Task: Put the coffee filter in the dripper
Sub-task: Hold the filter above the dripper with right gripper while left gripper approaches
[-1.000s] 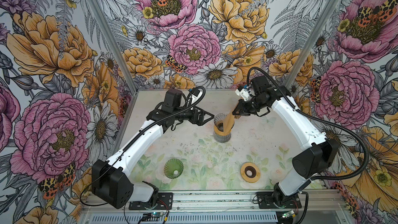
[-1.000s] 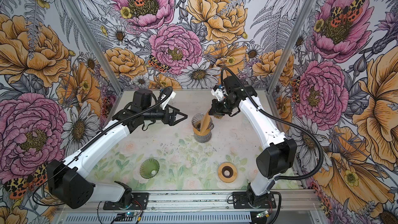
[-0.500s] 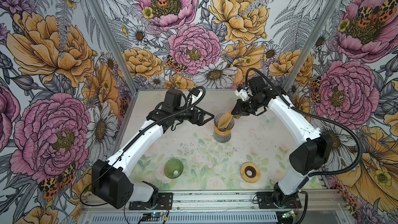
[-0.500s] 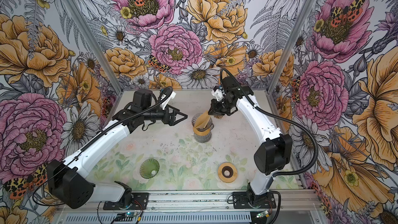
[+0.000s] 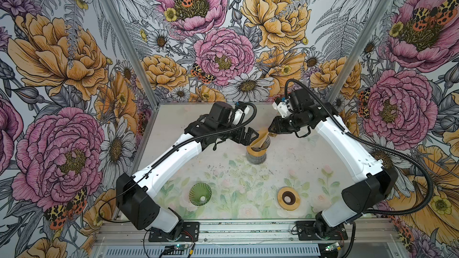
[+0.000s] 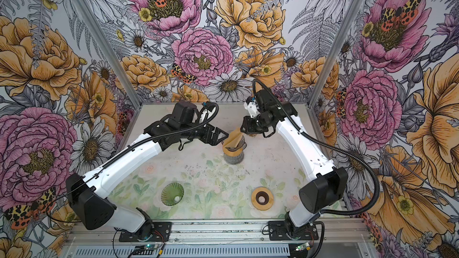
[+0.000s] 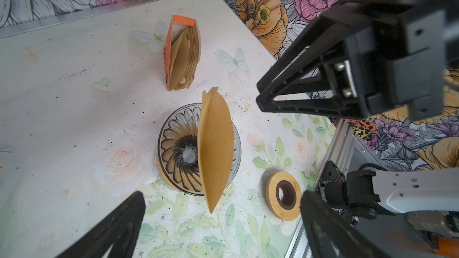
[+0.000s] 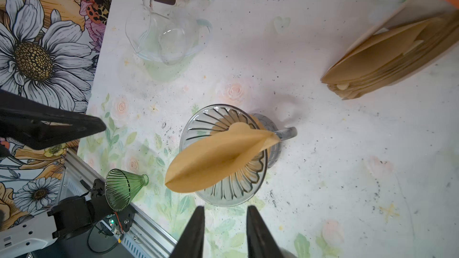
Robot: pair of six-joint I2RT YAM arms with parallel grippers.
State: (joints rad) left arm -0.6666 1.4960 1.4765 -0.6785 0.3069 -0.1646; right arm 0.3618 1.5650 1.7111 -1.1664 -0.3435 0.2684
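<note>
A brown paper coffee filter (image 5: 259, 138) (image 6: 234, 139) stands folded, nearly flat, in the clear ribbed glass dripper (image 5: 257, 150) (image 6: 233, 155) at the table's middle back. Its tip juts past the rim (image 7: 215, 145) (image 8: 216, 160). My right gripper (image 5: 272, 130) (image 6: 244, 130) (image 8: 224, 209) hovers just beside the filter's top edge. Its jaws stand a little apart with nothing between them. My left gripper (image 5: 254, 135) (image 6: 223, 136) (image 7: 222, 196) is wide open and empty, close on the filter's other side. The dripper's bowl (image 7: 178, 150) (image 8: 238, 187) is otherwise empty.
A green dripper (image 5: 200, 193) stands mouth up at the front left. A wooden ring (image 5: 288, 198) sits at the front right. An orange pack of filters (image 7: 181, 53) stands behind the dripper. A glass carafe (image 8: 169, 38) rests toward the back left.
My right gripper has opened and let go of the filter, which now stands in the dripper by itself. The left gripper has moved closer to the filter.
</note>
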